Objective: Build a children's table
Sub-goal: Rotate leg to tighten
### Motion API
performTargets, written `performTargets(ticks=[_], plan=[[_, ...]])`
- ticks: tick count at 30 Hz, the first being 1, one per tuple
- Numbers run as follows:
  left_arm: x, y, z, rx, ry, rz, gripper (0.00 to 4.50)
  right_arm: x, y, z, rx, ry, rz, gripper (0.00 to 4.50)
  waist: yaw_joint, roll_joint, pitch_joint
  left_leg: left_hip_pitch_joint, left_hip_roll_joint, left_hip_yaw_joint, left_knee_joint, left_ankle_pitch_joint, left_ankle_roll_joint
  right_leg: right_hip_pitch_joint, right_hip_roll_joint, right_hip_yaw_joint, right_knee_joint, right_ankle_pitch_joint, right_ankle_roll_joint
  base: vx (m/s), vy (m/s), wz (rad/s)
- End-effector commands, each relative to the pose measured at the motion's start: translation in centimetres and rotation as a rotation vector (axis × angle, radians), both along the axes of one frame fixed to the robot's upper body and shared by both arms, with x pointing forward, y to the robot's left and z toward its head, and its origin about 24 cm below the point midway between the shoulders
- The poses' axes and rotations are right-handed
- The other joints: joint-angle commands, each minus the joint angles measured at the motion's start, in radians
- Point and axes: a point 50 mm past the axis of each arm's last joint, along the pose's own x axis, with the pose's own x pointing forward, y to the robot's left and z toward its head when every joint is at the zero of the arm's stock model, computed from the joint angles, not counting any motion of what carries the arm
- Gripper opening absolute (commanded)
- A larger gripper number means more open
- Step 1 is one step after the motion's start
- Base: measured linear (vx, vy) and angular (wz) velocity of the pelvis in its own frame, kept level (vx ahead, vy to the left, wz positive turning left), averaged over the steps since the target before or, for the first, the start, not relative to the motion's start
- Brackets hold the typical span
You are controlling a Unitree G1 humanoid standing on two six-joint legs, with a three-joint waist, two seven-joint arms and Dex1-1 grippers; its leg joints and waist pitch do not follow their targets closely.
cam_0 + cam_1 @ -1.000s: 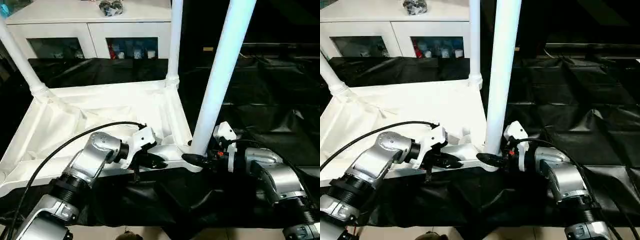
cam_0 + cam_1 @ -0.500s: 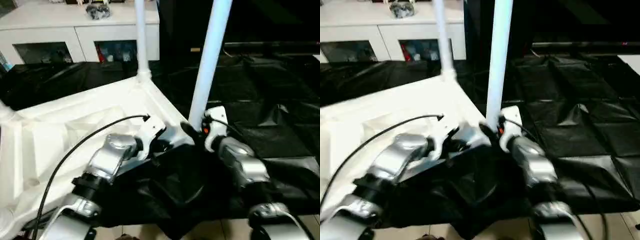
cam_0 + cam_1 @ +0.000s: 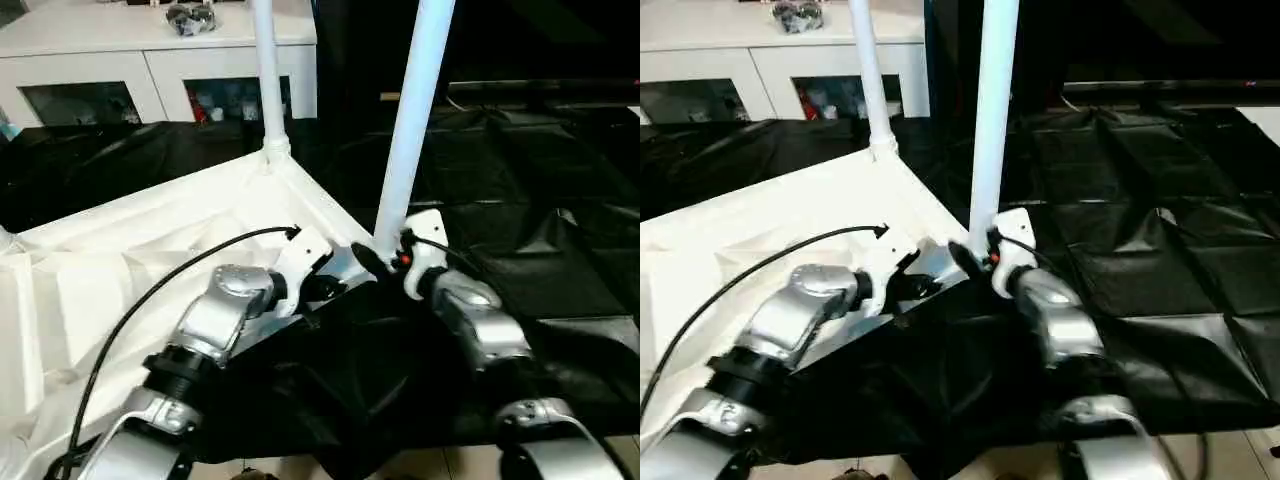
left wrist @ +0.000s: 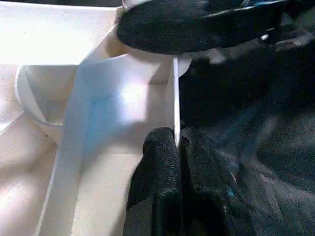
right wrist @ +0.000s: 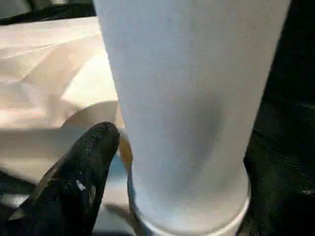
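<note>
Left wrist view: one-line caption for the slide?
Left gripper pinching the thin side wall of the upturned white tabletop near its corner socket.

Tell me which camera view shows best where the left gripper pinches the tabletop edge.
The left wrist view: its fingers close on the tabletop's thin rim wall. In the eye views the left gripper sits at that rim, the contact small and dark.

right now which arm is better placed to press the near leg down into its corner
Right. The right claw sits at the base of the near leg, where it meets the tabletop. The left claw is pinching the tabletop's edge wall, steadying it.
</note>
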Motion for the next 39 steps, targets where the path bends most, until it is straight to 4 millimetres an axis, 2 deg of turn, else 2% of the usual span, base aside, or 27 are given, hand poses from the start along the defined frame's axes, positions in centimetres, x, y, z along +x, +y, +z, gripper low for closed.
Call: performTargets(ticks=[1,4,5,6,7,8,10,12,15,17,18,22,25,26,31,35,36,37,38,39], plan=[[-0.2,-1.8,2.2,-0.101,-0.084,-0.119,0.00,-1.1,2.5,-0.3,0.032,0.027,0.187,3.79,0.006,-0.009,-0.067,0.018,0.050,-0.025,-0.067,-0.232,0.067,0.044,-0.051,0.031,-0.067,-0.169,-0.239,0.000,0.000,0.00],[-0.6,-1.1,2.1,-0.086,-0.067,-0.186,0.00,-2.1,1.6,0.3,0.044,0.025,0.329,3.79,0.015,-0.009,-0.066,0.019,0.052,-0.024,-0.066,-0.225,0.077,0.046,-0.049,0.029,-0.066,-0.167,-0.245,0.000,0.000,0.00],[-0.8,-0.9,2.0,-0.079,-0.059,-0.211,0.00,-2.7,1.2,0.3,0.039,0.041,0.390,3.79,0.015,-0.008,-0.065,0.019,0.053,-0.023,-0.068,-0.234,0.075,0.043,-0.048,0.029,-0.067,-0.179,-0.249,0.000,0.000,0.00],[-1.0,-0.6,1.9,-0.074,-0.049,-0.233,0.00,-3.2,0.9,0.2,0.032,0.058,0.448,3.79,0.020,-0.008,-0.065,0.021,0.053,-0.024,-0.068,-0.240,0.073,0.045,-0.047,0.028,-0.069,-0.192,-0.244,0.000,0.000,0.00],[-1.1,-0.4,1.8,-0.070,-0.044,-0.253,0.00,-3.6,0.7,0.2,0.026,0.072,0.490,3.79,0.025,-0.008,-0.063,0.026,0.056,-0.022,-0.068,-0.253,0.069,0.040,-0.047,0.030,-0.069,-0.207,-0.242,0.000,0.000,0.00],[-1.3,0.0,1.7,-0.060,-0.031,-0.286,0.00,-4.4,0.3,0.0,0.014,0.108,0.557,3.79,0.026,-0.007,-0.063,0.022,0.056,-0.023,-0.070,-0.261,0.063,0.042,-0.047,0.029,-0.068,-0.222,-0.241,0.000,0.000,0.00],[-1.4,0.3,1.7,-0.058,-0.025,-0.309,0.00,-4.9,0.1,0.0,0.005,0.126,0.593,3.79,0.031,-0.008,-0.061,0.025,0.057,-0.022,-0.072,-0.276,0.056,0.039,-0.047,0.030,-0.071,-0.247,-0.232,0.000,0.000,0.00],[-1.5,0.8,1.7,-0.050,-0.015,-0.333,0.00,-5.5,-0.1,-0.1,-0.005,0.157,0.642,3.79,0.040,-0.007,-0.061,0.029,0.059,-0.023,-0.074,-0.295,0.036,0.033,-0.051,0.033,-0.074,-0.284,-0.222,0.000,0.000,0.00],[-1.5,1.4,1.7,-0.037,-0.004,-0.354,0.00,-6.1,-0.2,-0.1,-0.013,0.185,0.683,3.79,0.044,-0.007,-0.059,0.033,0.060,-0.022,-0.075,-0.314,0.024,0.028,-0.052,0.036,-0.076,-0.303,-0.218,0.000,0.000,0.00],[-1.5,1.7,1.8,-0.032,-0.001,-0.361,0.00,-6.3,-0.2,-0.1,-0.014,0.195,0.697,3.79,0.045,-0.008,-0.059,0.029,0.059,-0.026,-0.079,-0.313,0.017,0.032,-0.052,0.036,-0.075,-0.310,-0.209,0.000,0.000,0.00],[-1.4,1.9,1.8,-0.031,0.000,-0.364,0.00,-6.4,-0.2,0.0,-0.011,0.200,0.702,3.63,0.044,-0.008,-0.059,0.027,0.059,-0.026,-0.079,-0.315,0.015,0.033,-0.053,0.035,-0.074,-0.313,-0.208,0.000,0.000,0.00],[-1.3,1.9,1.9,-0.029,-0.002,-0.368,0.00,-6.4,0.0,-0.1,-0.011,0.207,0.706,3.37,0.042,-0.008,-0.061,0.028,0.058,-0.026,-0.077,-0.310,0.009,0.032,-0.055,0.036,-0.076,-0.316,-0.205,0.000,0.000,0.00],[-1.3,1.8,1.9,-0.034,-0.003,-0.366,0.00,-6.5,0.2,0.0,-0.012,0.214,0.712,3.12,0.043,-0.008,-0.062,0.025,0.058,-0.026,-0.076,-0.285,0.016,0.035,-0.054,0.035,-0.072,-0.278,-0.212,0.000,0.000,0.00],[-1.3,1.7,1.8,-0.035,-0.005,-0.358,0.00,-6.6,0.2,0.0,-0.011,0.216,0.713,3.05,0.044,-0.011,-0.063,0.025,0.058,-0.026,-0.075,-0.273,0.021,0.036,-0.054,0.035,-0.069,-0.266,-0.215,0.000,0.000,0.00],[-1.1,1.6,1.7,-0.035,-0.015,-0.309,0.00,-6.6,0.4,-0.1,-0.004,0.213,0.693,2.73,0.047,-0.010,-0.063,0.025,0.057,-0.024,-0.073,-0.271,0.024,0.035,-0.054,0.035,-0.071,-0.265,-0.220,0.000,0.000,0.00],[-0.4,0.9,1.5,-0.041,-0.031,-0.197,0.00,-5.5,1.3,-0.7,0.034,0.166,0.539,2.68,0.042,-0.011,-0.060,0.026,0.057,-0.025,-0.075,-0.300,0.007,0.030,-0.058,0.036,-0.076,-0.318,-0.210,0.000,0.000,0.00],[-0.3,0.7,1.5,-0.041,-0.034,-0.166,0.00,-5.1,1.5,-0.9,0.035,0.162,0.488,2.67,0.039,-0.012,-0.058,0.026,0.055,-0.029,-0.077,-0.317,-0.004,0.031,-0.059,0.034,-0.080,-0.356,-0.200,0.000,0.000,0.00],[0.1,0.2,1.4,-0.048,-0.037,-0.103,0.00,-4.1,2.0,-1.6,0.018,0.161,0.356,2.67,0.032,-0.011,-0.057,0.026,0.055,-0.031,-0.079,-0.327,-0.014,0.030,-0.060,0.033,-0.081,-0.380,-0.192,0.000,0.000,0.00],[0.1,0.2,1.4,-0.048,-0.037,-0.103,0.00,-4.1,2.0,-1.6,0.018,0.161,0.356,2.67,0.024,-0.014,-0.054,0.025,0.051,-0.033,-0.080,-0.350,-0.024,0.030,-0.058,0.031,-0.086,-0.420,-0.182,0.000,0.000,0.00],[0.2,-0.1,1.4,-0.052,-0.038,-0.076,0.00,-3.6,2.2,-1.9,0.008,0.164,0.295,2.67,0.024,-0.014,-0.055,0.026,0.051,-0.035,-0.081,-0.355,-0.025,0.034,-0.059,0.029,-0.086,-0.436,-0.172,0.000,0.000,0.00]])
